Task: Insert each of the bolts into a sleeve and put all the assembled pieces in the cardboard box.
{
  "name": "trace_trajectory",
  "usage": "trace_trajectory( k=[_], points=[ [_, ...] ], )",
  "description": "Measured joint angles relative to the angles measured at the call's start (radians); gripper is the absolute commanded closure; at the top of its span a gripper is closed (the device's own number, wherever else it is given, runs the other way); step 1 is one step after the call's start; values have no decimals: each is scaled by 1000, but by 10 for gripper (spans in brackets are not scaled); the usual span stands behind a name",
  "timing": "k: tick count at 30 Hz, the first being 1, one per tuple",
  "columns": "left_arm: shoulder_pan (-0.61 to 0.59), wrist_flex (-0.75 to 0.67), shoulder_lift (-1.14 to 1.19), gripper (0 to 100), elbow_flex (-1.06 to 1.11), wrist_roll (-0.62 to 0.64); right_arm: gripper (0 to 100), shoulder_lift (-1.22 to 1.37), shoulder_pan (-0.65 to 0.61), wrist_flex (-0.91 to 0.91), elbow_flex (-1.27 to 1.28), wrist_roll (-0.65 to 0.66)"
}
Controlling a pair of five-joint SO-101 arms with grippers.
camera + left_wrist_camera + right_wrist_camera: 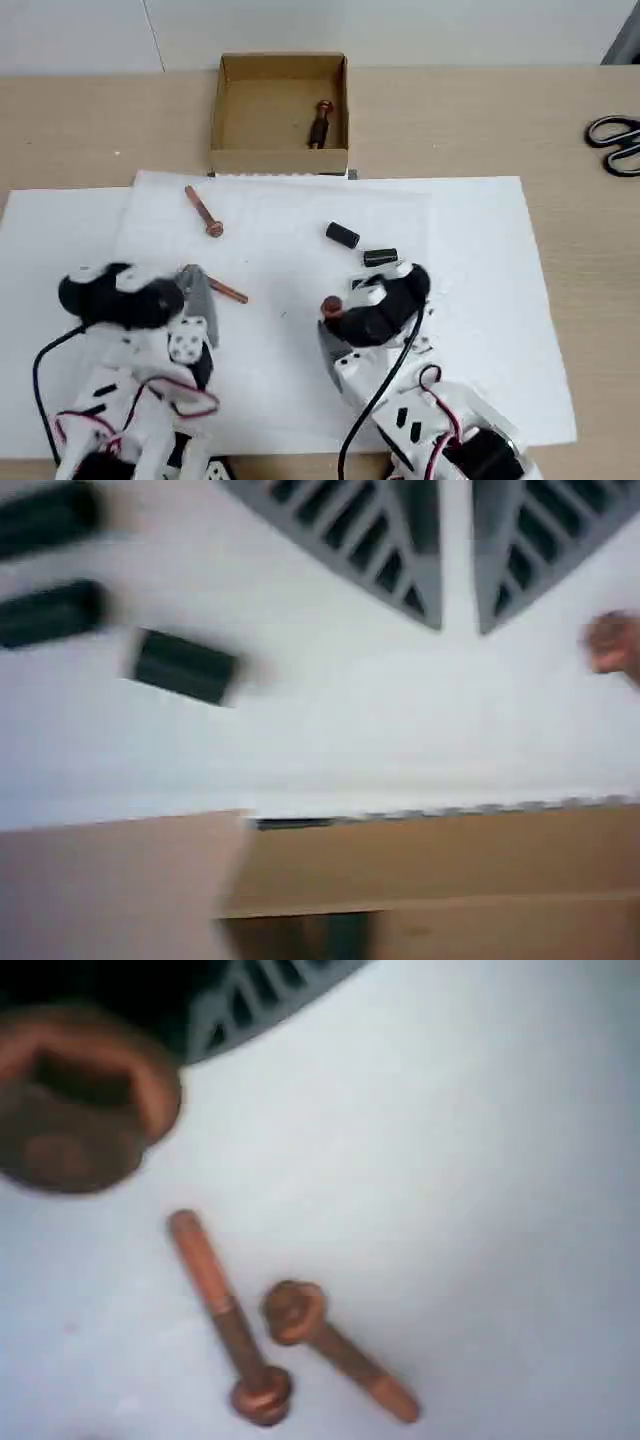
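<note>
The cardboard box (225, 110) stands at the back with one assembled bolt and sleeve (320, 125) inside. My right gripper (335, 310) is shut on a bolt (85, 1100), whose copper head sticks out past the grey finger (260, 1005). Two loose bolts (220, 1310) (335, 1345) lie on the white paper (470, 300); in the high view one bolt (203, 211) is at left and the other bolt (228, 291) lies beside my left gripper (198, 288). That gripper (460, 628) hangs shut and empty over the paper. Three black sleeves (342, 235) (380, 258) lie by the right gripper.
Black-handled scissors (615, 145) lie on the wooden table at the far right. The box's front wall (420, 860) is well ahead of my left gripper. A bolt (185, 667) lies on the paper between them.
</note>
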Motion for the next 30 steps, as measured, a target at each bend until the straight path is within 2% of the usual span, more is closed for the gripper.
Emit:
trace_trajectory(
  k=[5,9,15,21,30],
  points=[
    [-109,-118,0,994,186,-8,995,0,83,0,0,0],
    [-121,-175,0,994,293,-8,995,0,146,-37,0,5],
    [-120,-193,0,994,410,-8,995,98,259,-176,-2,83],
    [-120,-196,0,994,457,-8,995,354,282,-374,-95,89],
    [-121,-224,0,994,497,-8,995,875,282,-603,-368,89]
  ],
)
